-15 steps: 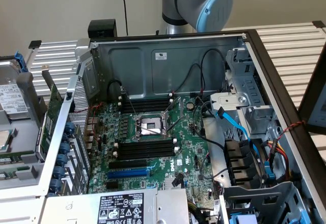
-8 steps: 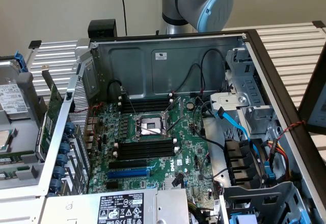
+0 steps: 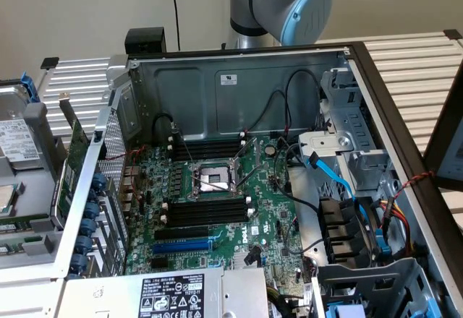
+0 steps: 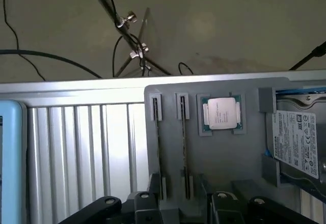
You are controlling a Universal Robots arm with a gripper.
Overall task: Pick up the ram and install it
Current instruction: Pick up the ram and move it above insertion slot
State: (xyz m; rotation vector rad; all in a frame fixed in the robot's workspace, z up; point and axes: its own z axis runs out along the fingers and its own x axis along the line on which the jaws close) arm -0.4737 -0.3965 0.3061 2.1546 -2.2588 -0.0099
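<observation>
Two ram sticks stand on edge in a grey holder tray, one ram stick beside the other. My gripper hangs over the near end of these sticks, open, with the end of one stick between its fingers. The nearer stick's end lies in the gap between the fingers, and I cannot tell if they touch it. In the exterior view the open computer case shows the green motherboard with black memory slots on both sides of the processor socket.
On the tray sit a processor chip and a hard drive. A slatted metal tabletop lies beside it. At the exterior view's left a green expansion card stands by the case wall. Cables and drive bays crowd the case's right.
</observation>
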